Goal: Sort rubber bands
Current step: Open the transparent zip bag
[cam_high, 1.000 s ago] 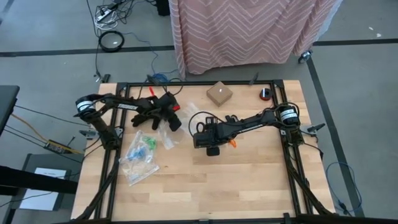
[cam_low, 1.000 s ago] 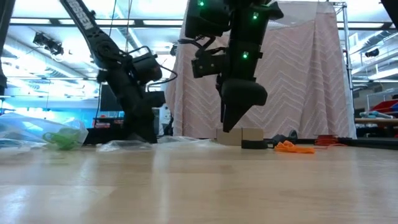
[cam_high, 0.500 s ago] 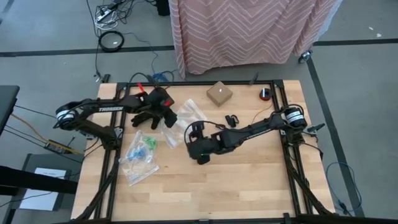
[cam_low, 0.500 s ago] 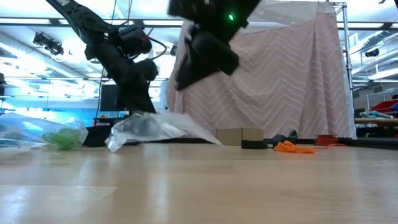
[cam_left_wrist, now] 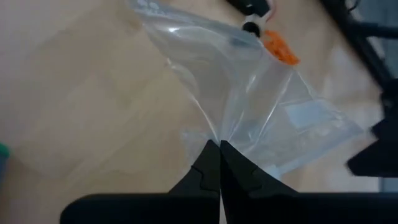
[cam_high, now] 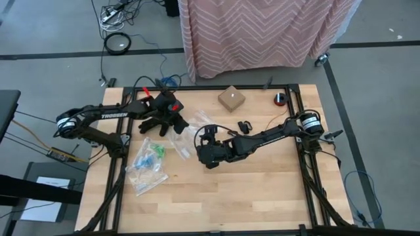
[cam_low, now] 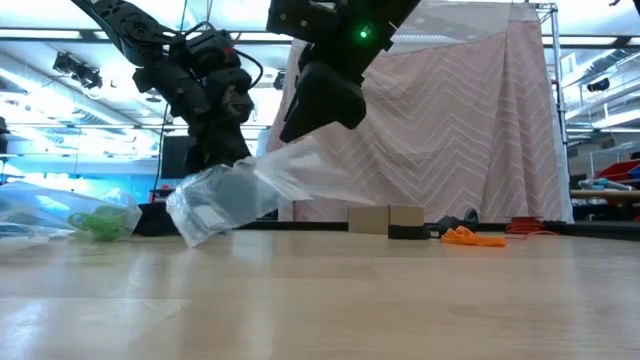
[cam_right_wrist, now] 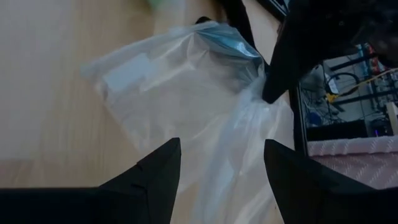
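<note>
My left gripper (cam_high: 176, 124) is shut on a clear zip bag (cam_high: 182, 143), which hangs in the air in the low view (cam_low: 225, 200). My right gripper (cam_right_wrist: 224, 155) is open, and the bag's other end (cam_right_wrist: 233, 134) runs between its spread fingers. In the low view the right gripper (cam_low: 312, 120) is slanted above that end. Orange rubber bands (cam_low: 470, 237) lie on the table to the right, also showing past the bag in the left wrist view (cam_left_wrist: 277, 48). Green bands (cam_low: 100, 222) sit inside another bag on the left. My left gripper pinches a gathered bunch of the bag's plastic (cam_left_wrist: 221, 134) between its two shut fingertips, coming from above. The bag spreads out and hangs below them, slack and tilted. My right gripper: its fingers (cam_right_wrist: 155, 171) stand on either side of the bag's end; whether they touch it I cannot tell.
Further clear bags with green and blue bands (cam_high: 147, 164) lie at the table's left near side. A small cardboard box (cam_high: 231, 98) and a red and black object (cam_high: 280, 98) sit at the far edge. A pink patterned curtain (cam_low: 470, 110) hangs behind the table.
My left gripper has risen and drawn the clear bag up from the table, where it lay flat; it now hangs spread below the fingers. My right gripper has moved toward the table's left to the bag and tipped from pointing down to a slant.
</note>
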